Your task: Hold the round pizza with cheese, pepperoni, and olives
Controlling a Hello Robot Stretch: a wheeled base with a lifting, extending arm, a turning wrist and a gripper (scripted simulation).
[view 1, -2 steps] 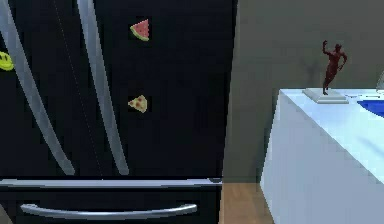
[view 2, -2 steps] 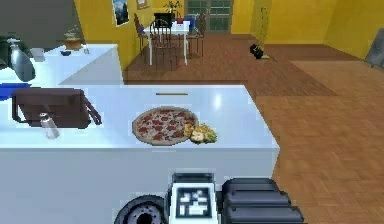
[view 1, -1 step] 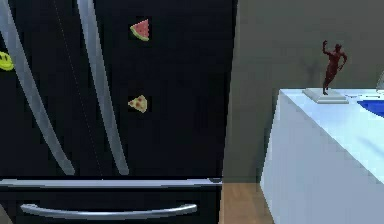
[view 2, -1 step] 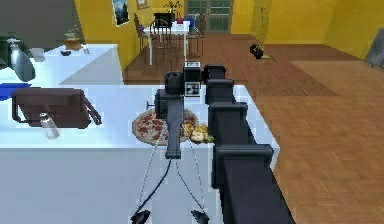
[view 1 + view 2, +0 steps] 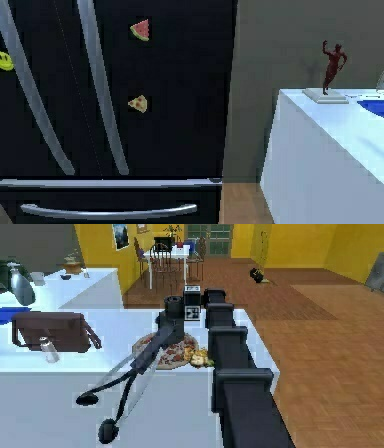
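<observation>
My gripper (image 5: 96,414) against the white counter (image 5: 115,324), one round pizza (image 5: 180,352) by my arm (image 5: 240,389)
The pizza lies on the counter, just left of my dark square arm; whether I hold anything I cannot tell. Open wooden floor (image 5: 320,354) spreads past the counter's right edge. Ahead, a glossy black fridge (image 5: 190,100) bears two curved grey handles (image 5: 104,100) and three magnets (image 5: 140,30); one red statue (image 5: 333,68) stands at the forward view's right

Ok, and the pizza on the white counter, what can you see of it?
The pizza is a round, flat disc, mottled tan, red-brown and yellow, its toppings too small to name. It lies flat on the white counter, beside the dark arm. The gripper crosses its left edge in the picture; contact cannot be told.
</observation>
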